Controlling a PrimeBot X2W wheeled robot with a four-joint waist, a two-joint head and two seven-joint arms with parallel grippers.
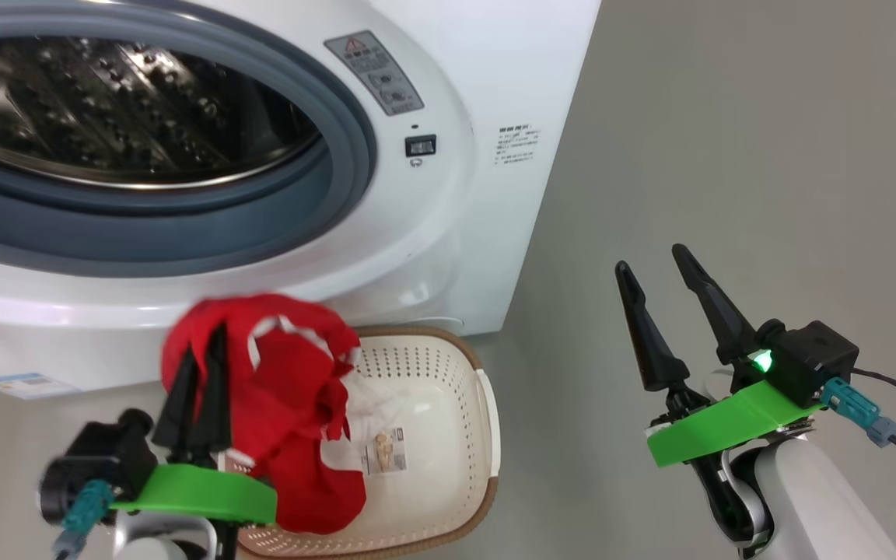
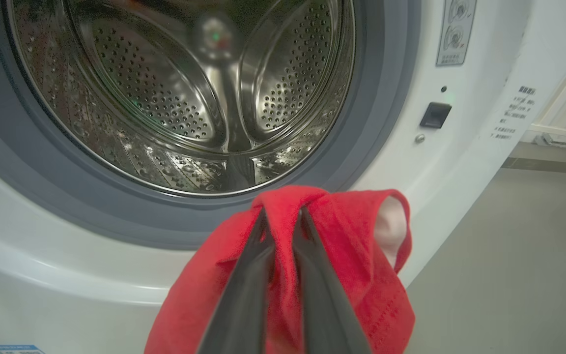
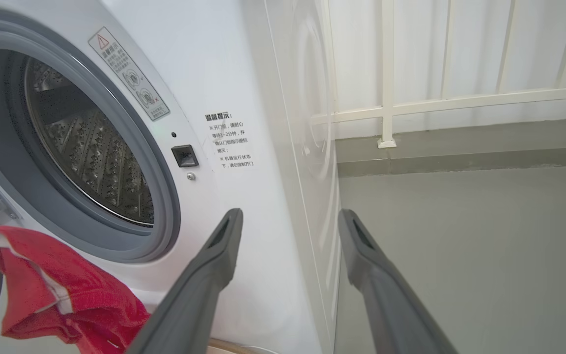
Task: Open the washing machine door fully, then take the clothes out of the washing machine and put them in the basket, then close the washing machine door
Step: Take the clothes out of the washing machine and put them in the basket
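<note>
Looking down from the head, you see the left gripper (image 1: 205, 342) pinched almost closed on the clothes (image 1: 292, 404), its two dark fingers side by side with a fold of red fabric between them. The clothes hang from those fingers outside the washer (image 1: 495, 78), below its opening and over the left part of the basket (image 1: 432, 381). You cannot tell whether the lowest red fold touches the basket's bottom. White trim shows along the garment's edges. The basket stands on the grey floor (image 1: 728, 155) just in front of the washer, with a paper label (image 1: 386, 451) on its bottom. In the left wrist view, the left gripper (image 2: 283, 214) holds the clothes (image 2: 352, 275) in front of the grey gasket (image 2: 67, 196), and the steel drum (image 2: 180, 88) lies open behind them. The right gripper (image 1: 650, 260) hangs well apart to the right, over bare floor, with its fingers spread wide and nothing between them. In the right wrist view, the right gripper (image 3: 289, 216) points at the washer's (image 3: 224, 59) front right corner. There the clothes (image 3: 42, 285) appear at lower left beneath the gasket (image 3: 160, 211), and a white railing (image 3: 386, 98) stands beyond.
</note>
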